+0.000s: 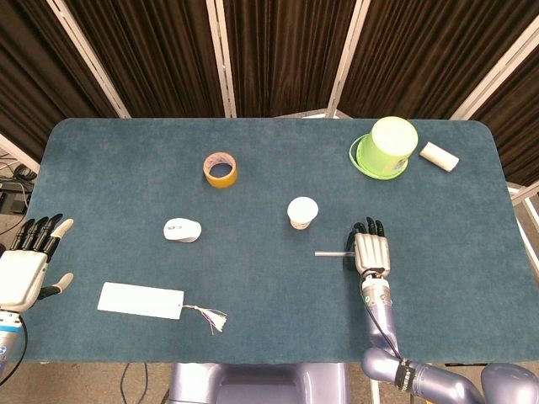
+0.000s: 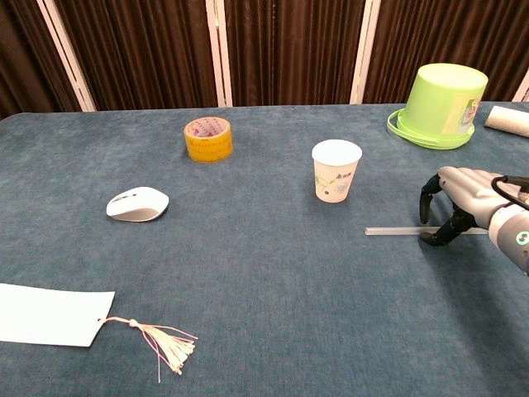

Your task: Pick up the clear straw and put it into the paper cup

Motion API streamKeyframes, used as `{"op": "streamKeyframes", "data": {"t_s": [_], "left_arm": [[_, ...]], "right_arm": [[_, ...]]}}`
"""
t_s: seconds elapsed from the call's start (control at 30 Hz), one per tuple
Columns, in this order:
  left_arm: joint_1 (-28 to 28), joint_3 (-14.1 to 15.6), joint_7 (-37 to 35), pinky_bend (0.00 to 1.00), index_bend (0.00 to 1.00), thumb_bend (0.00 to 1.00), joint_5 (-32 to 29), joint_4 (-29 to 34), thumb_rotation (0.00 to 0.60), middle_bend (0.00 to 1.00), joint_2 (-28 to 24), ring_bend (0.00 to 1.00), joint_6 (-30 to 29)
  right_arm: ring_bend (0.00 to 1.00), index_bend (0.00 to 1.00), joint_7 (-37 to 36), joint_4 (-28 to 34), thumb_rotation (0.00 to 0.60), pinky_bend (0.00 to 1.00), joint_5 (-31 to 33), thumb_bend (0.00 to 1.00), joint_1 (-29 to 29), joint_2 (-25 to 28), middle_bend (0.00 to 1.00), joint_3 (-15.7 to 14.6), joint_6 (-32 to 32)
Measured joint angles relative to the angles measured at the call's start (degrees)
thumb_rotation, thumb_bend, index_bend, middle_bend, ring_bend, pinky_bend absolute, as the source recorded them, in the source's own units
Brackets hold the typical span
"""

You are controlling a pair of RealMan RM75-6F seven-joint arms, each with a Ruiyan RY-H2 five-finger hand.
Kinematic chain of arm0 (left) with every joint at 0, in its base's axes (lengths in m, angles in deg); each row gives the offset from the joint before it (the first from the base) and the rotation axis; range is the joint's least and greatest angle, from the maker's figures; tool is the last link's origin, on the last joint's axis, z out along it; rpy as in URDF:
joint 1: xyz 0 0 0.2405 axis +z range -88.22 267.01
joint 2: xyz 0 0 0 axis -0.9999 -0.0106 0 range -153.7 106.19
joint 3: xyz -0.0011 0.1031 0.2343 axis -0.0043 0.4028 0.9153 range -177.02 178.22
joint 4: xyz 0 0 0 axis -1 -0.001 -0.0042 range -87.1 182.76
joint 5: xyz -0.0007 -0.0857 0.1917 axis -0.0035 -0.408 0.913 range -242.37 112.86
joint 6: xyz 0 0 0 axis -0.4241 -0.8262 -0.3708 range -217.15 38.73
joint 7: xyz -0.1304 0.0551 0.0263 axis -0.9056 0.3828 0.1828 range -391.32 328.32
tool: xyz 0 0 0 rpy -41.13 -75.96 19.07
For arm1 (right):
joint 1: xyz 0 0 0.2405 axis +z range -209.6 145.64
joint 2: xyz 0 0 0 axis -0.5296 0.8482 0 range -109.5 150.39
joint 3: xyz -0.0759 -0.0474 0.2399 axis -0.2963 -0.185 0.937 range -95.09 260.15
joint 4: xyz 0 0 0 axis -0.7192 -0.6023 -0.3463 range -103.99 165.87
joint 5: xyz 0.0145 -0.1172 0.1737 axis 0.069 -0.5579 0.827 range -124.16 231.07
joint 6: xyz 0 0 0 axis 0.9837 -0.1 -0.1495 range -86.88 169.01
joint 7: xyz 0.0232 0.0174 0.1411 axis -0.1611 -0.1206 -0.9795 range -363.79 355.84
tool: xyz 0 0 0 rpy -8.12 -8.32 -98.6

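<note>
The clear straw [image 1: 330, 252] [image 2: 393, 231] lies flat on the blue table, a little in front of and to the right of the white paper cup [image 1: 302, 212] [image 2: 336, 170], which stands upright. My right hand [image 1: 368, 249] [image 2: 459, 194] arches over the straw's right part, palm down and fingers curled downward. Its thumb touches the table at the straw, and nothing is lifted. The straw's right end is partly hidden under that hand. My left hand [image 1: 25, 265] hovers at the table's left edge, fingers spread and empty.
A yellow tape roll [image 1: 220, 169] and a white mouse [image 1: 182, 229] sit left of the cup. An upturned green bucket [image 1: 386, 146] and a white roll [image 1: 440, 156] are at the far right. A white card with a tassel [image 1: 140, 300] lies front left.
</note>
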State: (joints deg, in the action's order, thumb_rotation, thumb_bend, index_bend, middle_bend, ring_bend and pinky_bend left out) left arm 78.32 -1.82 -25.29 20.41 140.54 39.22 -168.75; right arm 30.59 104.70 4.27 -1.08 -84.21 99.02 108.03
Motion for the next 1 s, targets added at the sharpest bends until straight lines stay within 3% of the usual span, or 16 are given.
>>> {"op": "streamKeyframes", "data": {"t_s": [0.63, 1.0], "left_arm": [[-0.03, 0.03, -0.13, 0.00, 0.00, 0.25, 0.04, -0.04, 0.600, 0.00, -0.03, 0.00, 0.00], [-0.02, 0.06, -0.23, 0.00, 0.00, 0.25, 0.05, -0.08, 0.600, 0.00, -0.03, 0.00, 0.00]], "right_arm": [[0.00, 0.55, 0.04, 0.07, 0.600, 0.00, 1.81, 0.40, 0.50, -0.34, 0.21, -0.41, -0.96], [0.00, 0.55, -1.40, 4.82, 0.600, 0.00, 0.90, 0.40, 0.10, 1.77, 0.21, -0.01, 0.12]]}}
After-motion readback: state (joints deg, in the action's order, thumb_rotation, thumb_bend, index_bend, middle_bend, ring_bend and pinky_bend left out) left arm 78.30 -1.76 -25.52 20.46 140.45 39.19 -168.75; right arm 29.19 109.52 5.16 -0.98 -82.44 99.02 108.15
